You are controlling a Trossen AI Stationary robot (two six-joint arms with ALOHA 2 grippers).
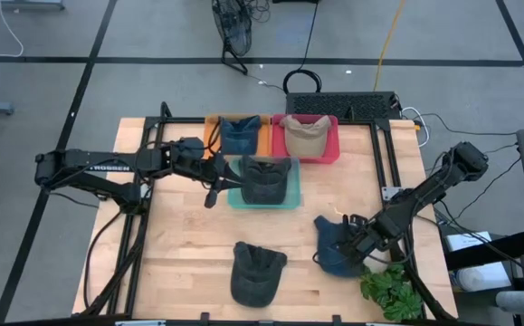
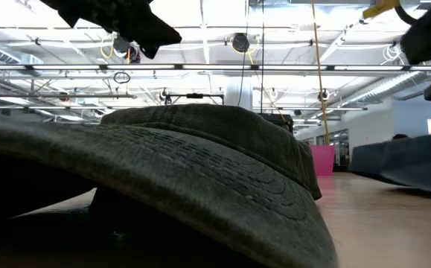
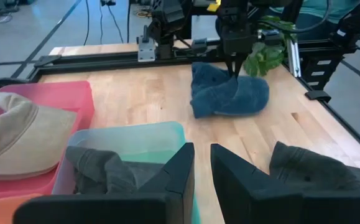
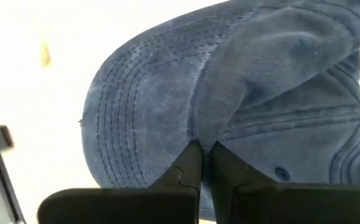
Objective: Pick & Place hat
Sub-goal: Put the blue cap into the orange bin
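Observation:
A blue hat (image 1: 334,244) lies near the table's right edge, and my right gripper (image 1: 359,237) is shut on it; the left wrist view shows it (image 3: 229,96) under that gripper (image 3: 235,70). A dark grey hat (image 1: 263,179) sits in the teal tray (image 1: 289,201). My left gripper (image 1: 212,190) hovers by that tray's left side, open by a narrow gap (image 3: 203,163) and touching nothing. Another dark grey hat (image 1: 257,272) rests on the table near its near edge and fills the low view (image 2: 200,179). My right gripper pinches a raised fold of the blue hat's cloth (image 4: 212,121) between its two fingers (image 4: 189,163), where the stitched brim meets the crown. The fingers come from above, pointing down. The hat's underside (image 3: 220,112) lies on the table.
An orange tray (image 1: 214,136) holds a blue hat (image 1: 240,134), and a pink tray (image 1: 331,149) holds a beige hat (image 1: 306,134), both at the far edge. A green plant (image 1: 388,290) stands at the near right corner. Bare wood (image 1: 189,244) lies at centre left.

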